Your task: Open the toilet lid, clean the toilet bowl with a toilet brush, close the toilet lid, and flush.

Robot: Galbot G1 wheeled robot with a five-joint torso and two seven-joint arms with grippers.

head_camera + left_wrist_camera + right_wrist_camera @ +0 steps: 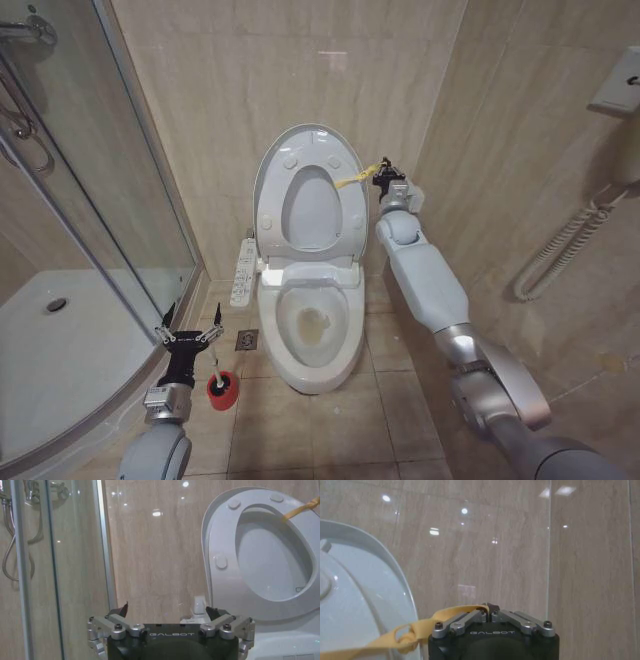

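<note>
- White lid (pixel 272 175) stands upright against the tiled wall (pixel 200 90), with the seat (pixel 345 210) raised in front of it; both tilted back.
- Yellow loop (pixel 352 178) runs from the lid's right edge across to the right gripper (pixel 384 172).
- Right gripper is high up, just right of the lid's upper edge, near the wall; fingers closed tight on the loop, seen in the right wrist view (pixel 491 609) with the strap (pixel 415 630) running off toward the lid rim (pixel 395 577).
- Bowl (pixel 310 325) is open below, with yellowish staining at the bottom; control panel (pixel 243 270) lies along its left side.
- Brush (pixel 216 355) stands in its red holder (pixel 223 392) on the floor (pixel 390 400), left of the bowl.
- Left gripper (pixel 188 335) is low, beside the shower glass (pixel 130 200), just above and left of the holder; brush handle top lies beside its right finger, contact cannot be told.
- Left fingers spread wide, nothing held; the left wrist view shows them apart (pixel 170 617) with the lid (pixel 220 532) and seat (pixel 235 573) well ahead.
- Floor drain (pixel 247 340) sits between holder and bowl.
</note>
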